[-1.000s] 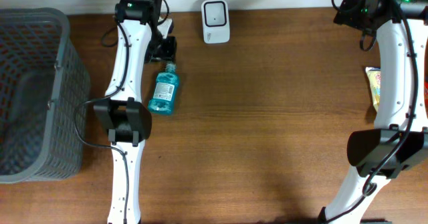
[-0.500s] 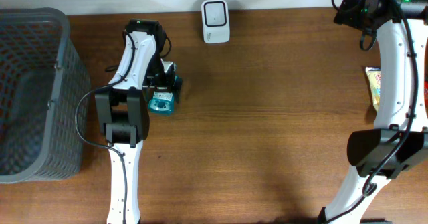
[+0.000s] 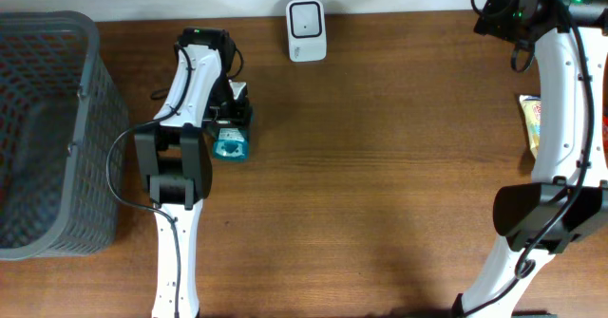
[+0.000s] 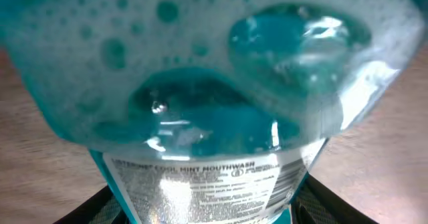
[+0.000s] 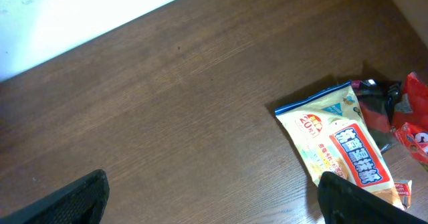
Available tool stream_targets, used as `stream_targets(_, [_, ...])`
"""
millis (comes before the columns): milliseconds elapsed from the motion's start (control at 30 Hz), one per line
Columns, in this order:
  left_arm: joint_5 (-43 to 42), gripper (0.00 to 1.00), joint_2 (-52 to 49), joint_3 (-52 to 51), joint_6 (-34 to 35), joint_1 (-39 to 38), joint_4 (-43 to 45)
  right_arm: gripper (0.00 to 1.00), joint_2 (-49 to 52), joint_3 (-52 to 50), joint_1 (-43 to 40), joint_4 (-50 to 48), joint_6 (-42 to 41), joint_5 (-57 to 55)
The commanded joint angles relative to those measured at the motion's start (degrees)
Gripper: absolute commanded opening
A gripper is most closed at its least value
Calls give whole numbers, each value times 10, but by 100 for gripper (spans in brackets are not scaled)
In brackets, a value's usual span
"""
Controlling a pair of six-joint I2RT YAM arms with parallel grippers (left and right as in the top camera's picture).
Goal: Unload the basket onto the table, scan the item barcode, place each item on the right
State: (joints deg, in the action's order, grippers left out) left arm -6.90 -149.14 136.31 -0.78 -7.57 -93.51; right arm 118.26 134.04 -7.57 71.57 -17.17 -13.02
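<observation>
1. Mouthwash bottle [image 3: 231,147] left of the centre of the table [image 3: 380,166], tight against the left arm. From overhead only the teal lower end visible, the rest hidden under the left hand [image 3: 234,121].
2. Left wrist view nearly filled by the bottle: blurred teal liquid, bubbles, label reading "COOL MINT MOUTHWASH". Smaller print too blurred to read, label cut off at the bottom edge.
3. Left hand pinching the bottle. Dark fingers [image 4: 100,207] seen only as slivers in the lower corners, against either side of the label. Resting on the wood or lifted: cannot tell.
4. White scanner [image 3: 306,29] at the far edge, apart from the bottle, up and to its right.
5. Right hand [image 5: 214,207] spread wide, tips only at the bottom corners of its view.
6. Yellow snack packet [image 5: 338,150] near the table's right edge, half hidden behind the right arm from overhead. Red wrapper [image 5: 408,117] beside it, cut off.
7. Grey plastic bin [image 3: 47,128] far left, cropped by the frame.
</observation>
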Motion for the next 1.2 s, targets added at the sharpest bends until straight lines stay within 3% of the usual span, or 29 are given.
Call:
stream_targets(0, [-59,48,19,65,3,2,-19,99,2,0,0,0,-2,-1])
stream_targets(200, [-113,44,42,132,3,2,-32,99,2,0,0,0,-2,-1])
stream_targets(400, [-264,45,56,130,-47,-33,-32,99,2,0,0,0,-2,-1])
stream_targets(567, [-245,45,56,118,-71,-110,-27,99,2,0,0,0,-2,-1])
stream_targets(700, [-155,45,56,56,-16,-188,87,99,2,0,0,0,-2,-1])
stream_targets(800, [-158,44,56,-8,-13,-236,205,99,2,0,0,0,-2,-1])
stream_targets(933, [-165,46,56,-39,-12,-298,259,98,2,0,0,0,-2,-1])
stream_targets(967, [-182,47,56,-35,-5,-305,258,99,2,0,0,0,-2,-1])
stream_targets(1067, [-373,47,56,-30,0,-301,274,99,2,0,0,0,-2,-1])
stream_targets(1167, [-490,48,56,-30,12,-269,282,99,2,0,0,0,-2,-1])
